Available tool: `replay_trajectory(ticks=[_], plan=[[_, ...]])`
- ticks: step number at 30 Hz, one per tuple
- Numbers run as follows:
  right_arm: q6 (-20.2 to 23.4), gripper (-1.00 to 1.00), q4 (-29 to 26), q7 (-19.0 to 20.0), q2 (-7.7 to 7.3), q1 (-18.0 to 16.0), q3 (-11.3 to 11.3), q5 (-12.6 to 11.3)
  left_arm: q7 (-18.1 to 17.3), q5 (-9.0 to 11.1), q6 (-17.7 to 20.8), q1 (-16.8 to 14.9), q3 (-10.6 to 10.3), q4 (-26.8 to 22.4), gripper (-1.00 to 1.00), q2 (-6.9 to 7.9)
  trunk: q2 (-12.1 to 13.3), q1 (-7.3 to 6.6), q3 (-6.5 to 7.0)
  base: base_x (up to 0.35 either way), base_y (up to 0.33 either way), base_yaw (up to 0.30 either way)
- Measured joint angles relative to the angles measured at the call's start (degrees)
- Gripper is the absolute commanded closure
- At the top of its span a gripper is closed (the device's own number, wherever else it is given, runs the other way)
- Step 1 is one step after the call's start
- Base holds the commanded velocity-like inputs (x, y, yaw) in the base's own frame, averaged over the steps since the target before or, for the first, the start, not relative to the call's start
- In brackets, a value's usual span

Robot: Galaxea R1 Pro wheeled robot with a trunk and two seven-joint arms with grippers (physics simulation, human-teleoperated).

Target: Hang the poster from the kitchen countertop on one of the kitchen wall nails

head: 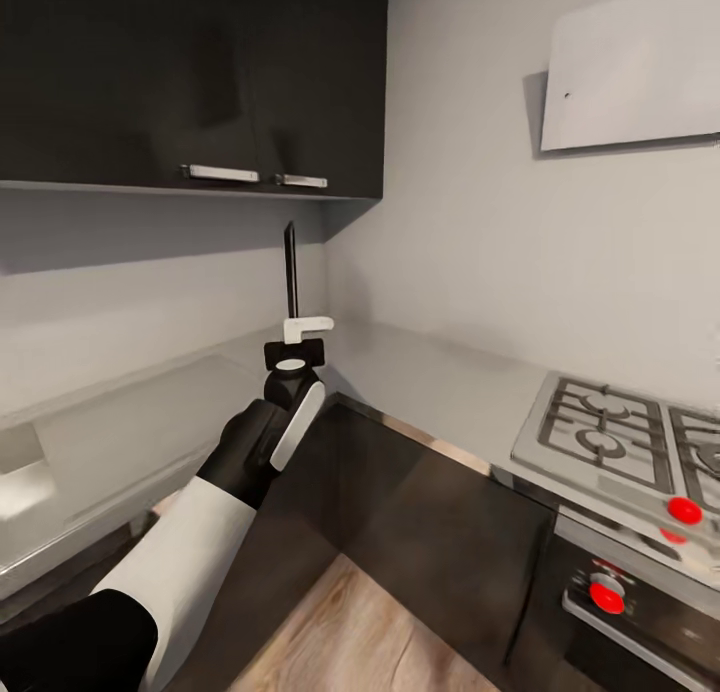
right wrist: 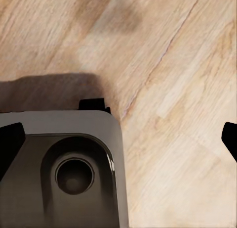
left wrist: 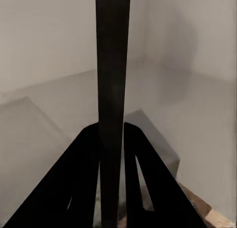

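Cabinets (head: 190,72) overhang poster (head: 291,270) clamped edge-on in left gripper (head: 293,347).

White forearm (head: 190,552), black wrist, white-trimmed black hand (head: 293,344) with 2 black fingers (left wrist: 84,178); base apparently grey (right wrist: 59,159).

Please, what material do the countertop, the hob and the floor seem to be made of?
Countertop: matte grey, smooth and without pattern, perhaps laminate or stone; the look leaves it open.
Hob: brushed steel by its pale metallic sheen, with darker grates, likely iron.
Floor: light wood planks, with visible grain and seams.
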Motion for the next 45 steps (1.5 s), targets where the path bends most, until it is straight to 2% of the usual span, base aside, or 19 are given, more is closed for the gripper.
replay_trajectory(ticks=[12, 15, 22, 25, 29, 45], plan=[[-0.2, -1.00, -0.4, -0.1, -0.13, 0.0, -0.2, 0.0, 0.0, 0.0, 0.1, 0.5, 0.0, -0.1, 1.00, 0.00, 0.0, 0.00, 0.00, -0.339, 0.000, 0.000], [-0.2, -1.00, -2.2, -0.2, -0.21, -0.4, -0.2, 0.1, 0.0, 0.0, 0.1, 0.5, 0.0, -0.1, 1.00, 0.00, 0.0, 0.00, 0.00, -0.339, 0.000, 0.000], [0.1, -1.00, -10.9, -0.1, -0.28, -1.6, -0.3, 0.3, -0.1, 0.0, 0.1, 0.5, -0.1, -0.1, 1.00, 0.00, 0.0, 0.00, 0.00, -0.339, 0.000, 0.000], [0.4, -1.00, -16.6, -0.1, -0.27, -2.4, -0.5, 0.4, -0.1, 0.1, 0.1, 0.5, -0.1, -0.1, 1.00, 0.00, 0.0, 0.00, 0.01, -0.339, 0.000, 0.000], [0.5, -1.00, -19.9, 0.0, -0.18, -2.7, -0.4, 0.4, -0.1, 0.1, 0.1, 0.5, -0.1, -0.1, 1.00, 0.00, 0.0, 0.00, 0.00, -0.339, 0.000, 0.000], [0.3, -1.00, -21.0, -0.1, -0.61, -2.7, -0.4, 0.4, -0.1, 0.0, 0.3, 0.9, -0.2, -1.4, 1.00, 0.00, 0.0, 0.00, 0.00, -0.339, 0.000, 0.000]])
